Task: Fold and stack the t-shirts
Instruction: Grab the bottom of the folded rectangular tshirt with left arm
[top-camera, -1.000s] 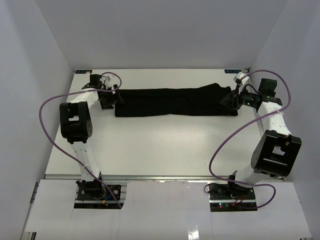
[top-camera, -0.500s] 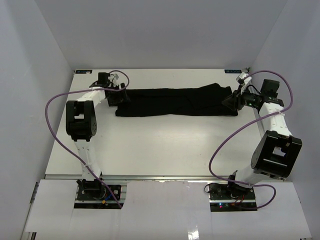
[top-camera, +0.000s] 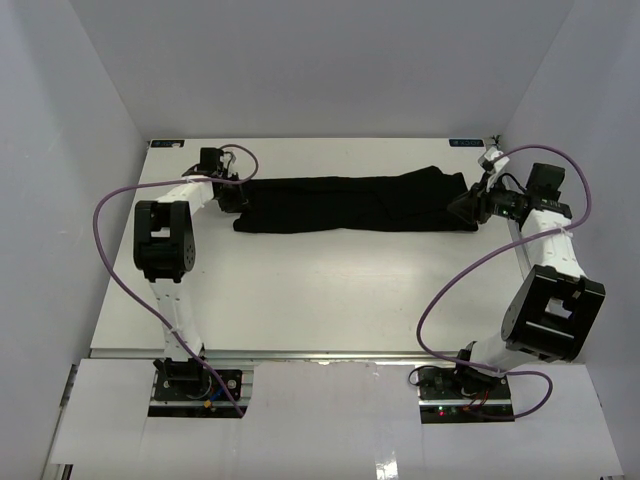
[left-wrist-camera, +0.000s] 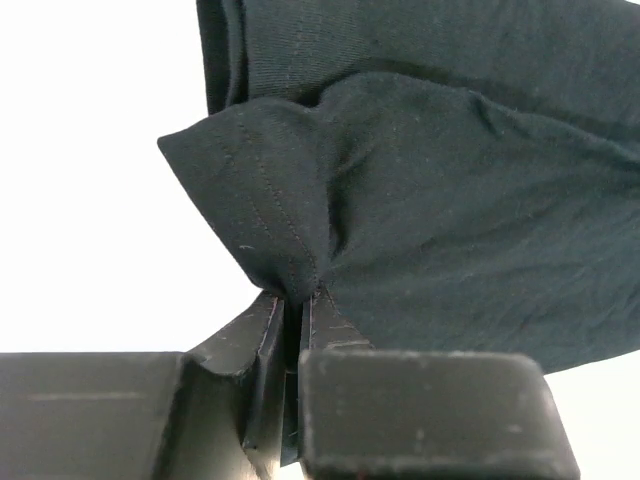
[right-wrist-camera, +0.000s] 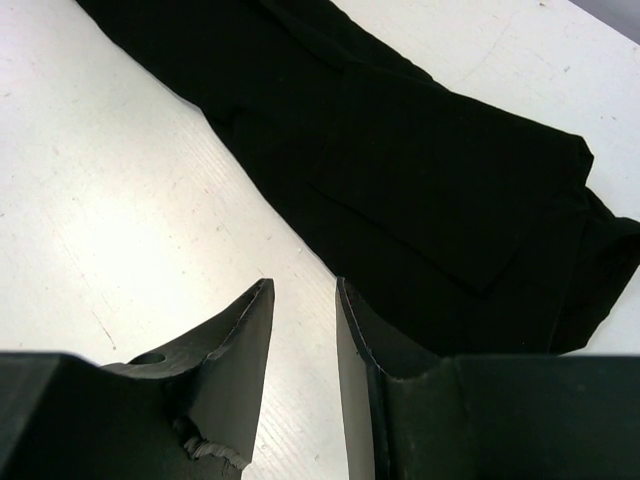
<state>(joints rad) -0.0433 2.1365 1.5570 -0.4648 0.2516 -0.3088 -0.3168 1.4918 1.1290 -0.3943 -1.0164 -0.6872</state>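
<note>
White table (top-camera: 330, 290), grey walls (top-camera: 320, 60) on three sides, white sheet (top-camera: 330, 415) over near edge

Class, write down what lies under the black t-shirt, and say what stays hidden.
The t-shirt lies folded in a long strip on the white table, which shows around it. Its lower layers and the tabletop beneath are covered, so anything else under it cannot be seen.

The t-shirt (top-camera: 350, 203) is plain black, with faint stitch lines along its hem. The table (top-camera: 320, 290) is white, the cables (top-camera: 98, 218) purple, and the walls (top-camera: 320, 70) pale grey.
</note>
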